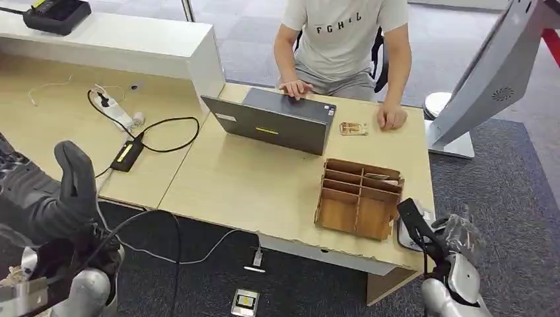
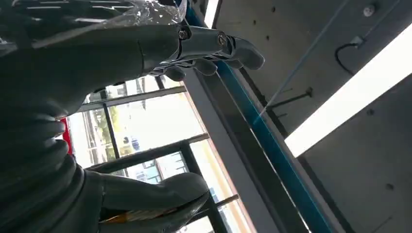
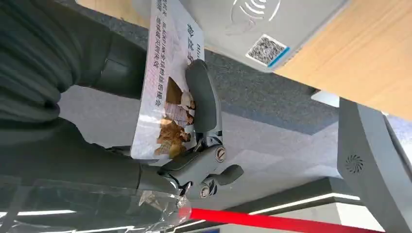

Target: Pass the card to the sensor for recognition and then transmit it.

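right hand (image 3: 194,145) pinches card (image 3: 167,97) just off desk corner, beside sensor (image 3: 257,29) | left hand (image 1: 63,191) raised, fingers apart, holds nothing | risk: thin pinch, card may slip or tilt past sensor | rack (image 1: 360,198), laptop (image 1: 277,119), person (image 1: 343,39) beyond

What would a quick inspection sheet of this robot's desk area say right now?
Surface: pale wooden desk, mostly bare in front.
Job's things: card in the right hand, near a grey sensor at the desk corner.
Clutter: laptop, wooden organizer, another card.
Hands: left hand raised, holds nothing.
Cables: power strip, black adapter, leads hanging to the floor.
Surroundings: seated person, white kiosk.
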Robot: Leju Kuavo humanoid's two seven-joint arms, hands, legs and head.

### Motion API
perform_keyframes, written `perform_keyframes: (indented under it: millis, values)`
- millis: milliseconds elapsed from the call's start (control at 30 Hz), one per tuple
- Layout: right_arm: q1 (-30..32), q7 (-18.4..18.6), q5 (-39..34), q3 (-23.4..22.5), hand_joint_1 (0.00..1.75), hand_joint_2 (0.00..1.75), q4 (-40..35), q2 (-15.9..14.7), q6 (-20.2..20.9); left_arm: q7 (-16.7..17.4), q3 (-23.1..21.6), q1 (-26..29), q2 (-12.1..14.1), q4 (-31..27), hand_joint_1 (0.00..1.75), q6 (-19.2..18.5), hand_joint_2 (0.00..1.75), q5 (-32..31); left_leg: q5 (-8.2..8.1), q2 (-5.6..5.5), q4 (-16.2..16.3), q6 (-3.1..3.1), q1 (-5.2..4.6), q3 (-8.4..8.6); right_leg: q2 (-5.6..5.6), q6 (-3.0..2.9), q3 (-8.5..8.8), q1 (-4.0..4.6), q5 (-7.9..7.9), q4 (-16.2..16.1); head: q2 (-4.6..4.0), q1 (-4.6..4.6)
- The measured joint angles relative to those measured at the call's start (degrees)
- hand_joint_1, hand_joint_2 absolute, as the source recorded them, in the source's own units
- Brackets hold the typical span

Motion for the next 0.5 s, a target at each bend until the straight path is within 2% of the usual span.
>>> perform_keyframes:
  millis: [333,500]
  values:
    - [-1.6,-2.5,0.1,0.4,1.75,1.75,3.1,2.6,-0.2,-0.4,0.5,0.8,-0.6,-1.4,0.0,0.0,1.75,-0.5,0.01,0.02,0.0,0.0,0.01,0.01,0.0,0.0,0.03,0.01,0.0,0.0,0.0,0.0]
    - [-2.0,-2.8,-0.2,0.4,1.75,1.75,3.7,3.4,-1.9,-0.3,1.4,1.4,-0.8,-1.9,0.0,0.0,1.75,-0.2,0.01,0.01,0.0,0.0,0.0,0.0,0.0,0.0,0.03,0.0,0.0,0.0,0.0,0.02]
